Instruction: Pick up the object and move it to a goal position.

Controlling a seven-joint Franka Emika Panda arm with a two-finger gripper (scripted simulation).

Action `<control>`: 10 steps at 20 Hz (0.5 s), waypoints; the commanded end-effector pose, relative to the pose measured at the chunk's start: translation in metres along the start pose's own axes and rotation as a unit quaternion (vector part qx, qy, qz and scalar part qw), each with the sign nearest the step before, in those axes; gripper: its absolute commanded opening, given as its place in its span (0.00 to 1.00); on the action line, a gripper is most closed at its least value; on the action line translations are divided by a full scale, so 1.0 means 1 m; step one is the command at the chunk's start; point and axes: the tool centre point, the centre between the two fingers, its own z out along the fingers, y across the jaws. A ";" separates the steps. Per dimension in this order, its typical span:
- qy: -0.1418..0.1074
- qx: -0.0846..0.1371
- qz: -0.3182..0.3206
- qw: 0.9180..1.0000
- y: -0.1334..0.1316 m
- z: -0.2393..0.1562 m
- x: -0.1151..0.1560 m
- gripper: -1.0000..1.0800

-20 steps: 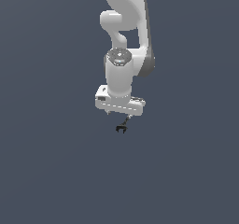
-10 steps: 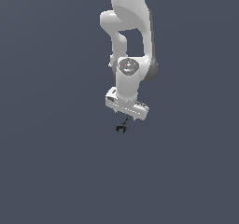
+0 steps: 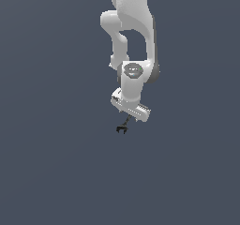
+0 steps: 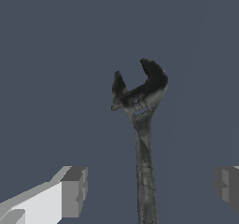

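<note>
The object is a tiny black wrench with a slim stem and a forked head. It lies on the dark grey floor in the exterior view (image 3: 123,127), just below the white arm's hand. My gripper (image 3: 129,119) hangs tilted over its stem end. In the wrist view the wrench (image 4: 142,101) runs up between my two fingers. One grey fingertip (image 4: 73,191) and the other (image 4: 228,183) stand wide apart on either side of the stem. My gripper (image 4: 150,188) is open and holds nothing.
The white arm (image 3: 131,27) reaches down from above the wrench. The plain dark grey floor (image 3: 51,163) fills everything around it. No other objects or goal marker show.
The hand has dropped a little, shifted toward the exterior view's right and tilted. The wrench has stayed in place.
</note>
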 end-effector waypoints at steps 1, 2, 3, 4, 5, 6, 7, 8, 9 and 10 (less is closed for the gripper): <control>0.000 0.000 0.011 1.000 0.000 0.004 -0.004 0.96; 0.000 0.000 0.014 1.000 0.000 0.005 -0.005 0.96; 0.000 0.000 0.016 1.000 0.000 0.005 -0.005 0.96; 0.000 0.000 0.017 1.000 0.000 0.006 -0.006 0.96; 0.000 0.000 0.018 1.000 0.000 0.006 -0.006 0.96; 0.000 -0.001 0.019 1.000 0.000 0.006 -0.006 0.96; -0.001 -0.001 0.016 1.000 0.000 0.006 -0.006 0.96; -0.001 -0.001 0.016 1.000 0.000 0.006 -0.006 0.96; -0.001 -0.001 0.016 1.000 0.000 0.007 -0.006 0.96; -0.001 -0.001 0.016 1.000 0.000 0.009 -0.006 0.96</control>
